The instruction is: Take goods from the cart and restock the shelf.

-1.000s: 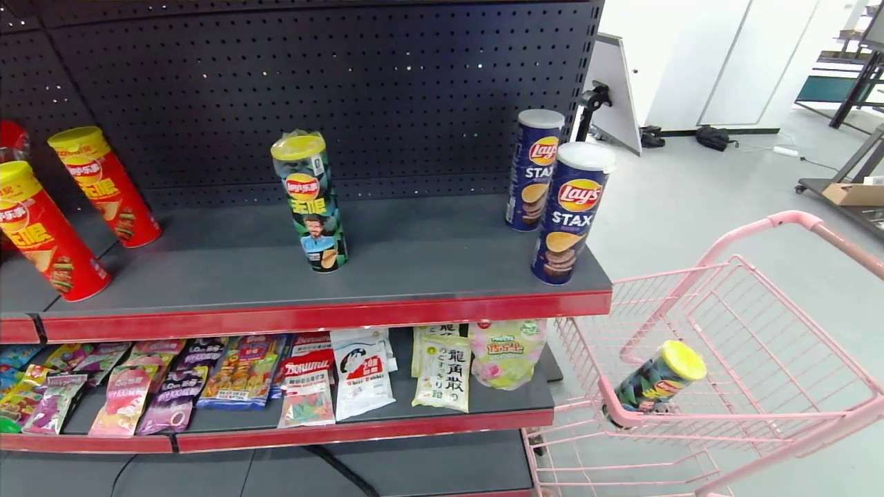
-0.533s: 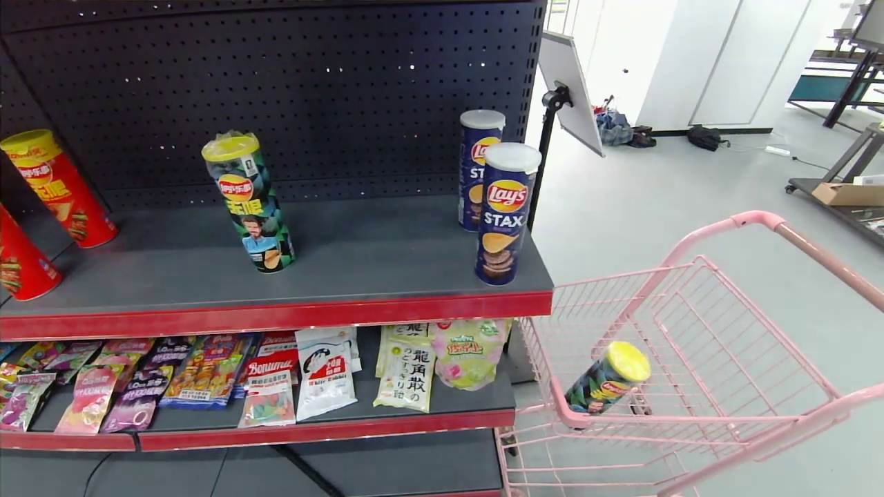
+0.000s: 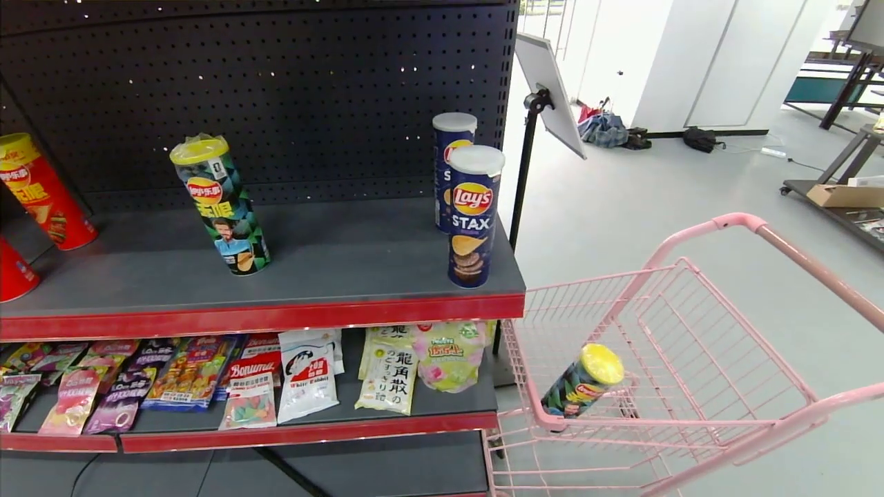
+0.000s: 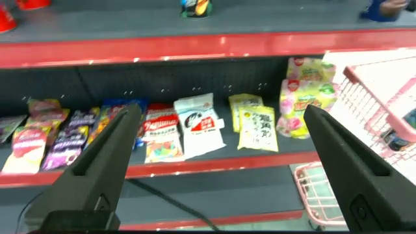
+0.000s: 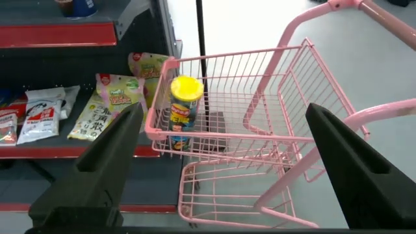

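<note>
Chip can (image 3: 583, 379) leans lid-up in the near corner of the cart (image 3: 739, 222) beside the shelf (image 3: 345, 248), ahead of my right claw (image 5: 222, 112), spread wide open; left claw (image 4: 221, 112) open too, facing the shelf. Right arm's nearer, I'd say.

A white board (image 3: 549, 65) tilts on a black stand (image 3: 523, 166) that rises from the grey floor (image 3: 621, 207). Behind it, by the white wall (image 3: 690, 62), lies a heap of clothes (image 3: 599, 128), with a black bag (image 3: 699, 138) near it and a white power strip (image 3: 772, 151) with its cable farther right. At the right edge a cardboard box (image 3: 839, 195) sits on a low black trolley (image 3: 795, 185), near a black frame (image 3: 844, 93) and a teal panel (image 3: 813, 88)
</note>
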You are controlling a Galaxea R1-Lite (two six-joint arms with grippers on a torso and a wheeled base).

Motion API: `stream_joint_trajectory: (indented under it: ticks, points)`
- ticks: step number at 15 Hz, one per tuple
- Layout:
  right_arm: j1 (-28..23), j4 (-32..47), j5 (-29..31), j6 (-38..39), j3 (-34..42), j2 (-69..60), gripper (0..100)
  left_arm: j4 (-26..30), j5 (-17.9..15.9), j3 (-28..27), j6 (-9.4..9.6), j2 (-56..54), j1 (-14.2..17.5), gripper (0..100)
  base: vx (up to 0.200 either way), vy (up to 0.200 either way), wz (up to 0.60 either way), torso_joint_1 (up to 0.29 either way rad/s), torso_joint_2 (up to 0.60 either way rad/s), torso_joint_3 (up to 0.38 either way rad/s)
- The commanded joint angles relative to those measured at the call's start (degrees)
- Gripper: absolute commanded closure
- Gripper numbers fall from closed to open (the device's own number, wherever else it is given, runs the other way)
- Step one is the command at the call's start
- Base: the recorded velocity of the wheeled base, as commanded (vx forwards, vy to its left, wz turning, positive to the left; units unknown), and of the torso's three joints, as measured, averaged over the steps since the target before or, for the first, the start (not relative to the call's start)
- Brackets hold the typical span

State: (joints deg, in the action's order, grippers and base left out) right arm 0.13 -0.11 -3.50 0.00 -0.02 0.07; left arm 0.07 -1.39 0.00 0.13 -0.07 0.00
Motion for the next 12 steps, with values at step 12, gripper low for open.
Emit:
stream_joint_trajectory:
  ticks: [12]
  points:
    - [0.0,0.0,0.2,0.0,0.0,0.0,0,0.0,0.0,0.0,-0.22,0.1,0.0,0,0.033,0.000,-0.20,-0.002,0.00,0.002]
